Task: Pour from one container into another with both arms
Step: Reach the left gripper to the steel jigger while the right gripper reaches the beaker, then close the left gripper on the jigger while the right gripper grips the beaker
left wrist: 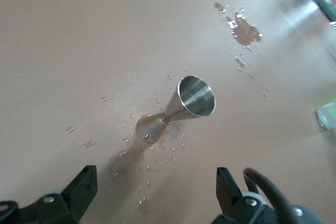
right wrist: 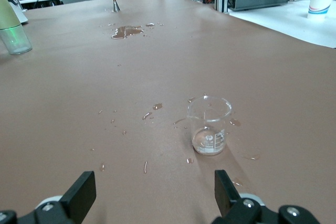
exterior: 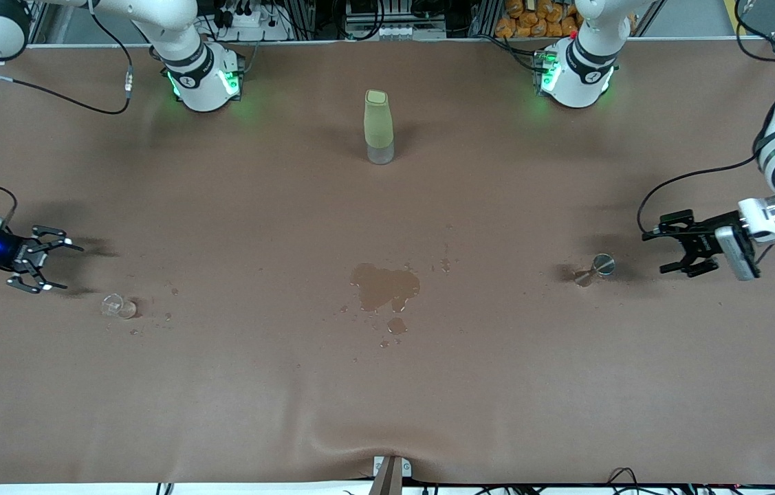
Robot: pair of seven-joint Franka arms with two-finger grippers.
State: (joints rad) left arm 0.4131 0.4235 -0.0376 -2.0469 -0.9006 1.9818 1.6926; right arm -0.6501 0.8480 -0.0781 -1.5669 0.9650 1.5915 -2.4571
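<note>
Clear cup (exterior: pixel 119 306) stands upright on the brown tabletop (exterior: pixel 236 385) toward the right arm's end, a little liquid in its bottom, droplets scattered around it. Right claw (exterior: pixel 50 263) is just off the cup, toward the table edge at that end, fingers spread wide, holding nothing. In the right wrist view the cup (right wrist: pixel 209 125) sits between and ahead of the two finger tips (right wrist: pixel 79 195), not touching either.

Metal jigger (exterior: pixel 593 269) stands upright at the left arm's end, one cone resting on the tabletop, droplets near its base. Left claw (exterior: pixel 669 251) is close beside it, toward that table edge, fingers wide, empty. In the left wrist view the jigger (left wrist: pixel 181 108) stands apart from the fingers (left wrist: pixel 79 187).

Cup and jigger are well apart. Between them is a brown puddle (exterior: pixel 386 287) with small splashes. Pale-green bottle (exterior: pixel 379 127) stands upright mid-table, farther from the front camera than the puddle. Broad bare tabletop lies nearer the front camera.
</note>
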